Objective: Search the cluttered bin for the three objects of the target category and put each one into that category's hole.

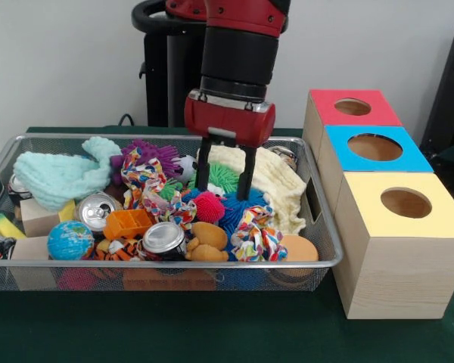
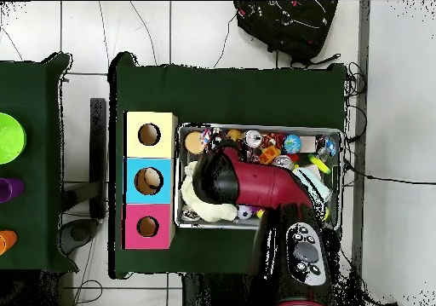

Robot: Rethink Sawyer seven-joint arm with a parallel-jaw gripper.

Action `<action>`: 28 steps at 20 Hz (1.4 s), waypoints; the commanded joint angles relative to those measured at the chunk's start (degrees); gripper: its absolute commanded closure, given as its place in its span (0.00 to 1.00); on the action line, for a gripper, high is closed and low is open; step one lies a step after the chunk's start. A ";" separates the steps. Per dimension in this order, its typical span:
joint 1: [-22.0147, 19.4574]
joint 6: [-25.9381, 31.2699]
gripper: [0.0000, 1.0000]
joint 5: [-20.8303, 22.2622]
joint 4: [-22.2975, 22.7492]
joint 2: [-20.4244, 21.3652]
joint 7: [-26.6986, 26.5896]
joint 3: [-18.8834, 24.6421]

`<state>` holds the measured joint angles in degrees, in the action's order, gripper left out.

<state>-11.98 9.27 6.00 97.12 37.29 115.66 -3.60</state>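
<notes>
The gripper (image 1: 225, 190) has black fingers under a red housing. In the silver wire bin (image 1: 318, 227) lie a mint-green knitted cloth (image 1: 60, 175), a cream towel (image 1: 276, 185), a purple spiky ball (image 1: 157, 157), a pink spiky ball (image 1: 209, 206), a blue-and-green globe (image 1: 70, 240) and an orange block (image 1: 127, 223). The box tops are red (image 1: 353, 107), blue (image 1: 375, 147) and yellow (image 1: 405, 203). The tablecloth (image 1: 212, 333) is dark green.

A robotics lab: tiled floor (image 2: 204, 30), loose cables (image 2: 387, 179), green-clothed table (image 1: 212, 333).
</notes>
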 commanded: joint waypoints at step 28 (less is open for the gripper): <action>-17.46 15.29 0.00 5.91 15.47 5.03 -5.30 13.57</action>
<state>-27.78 13.09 9.23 110.62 38.65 115.66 4.94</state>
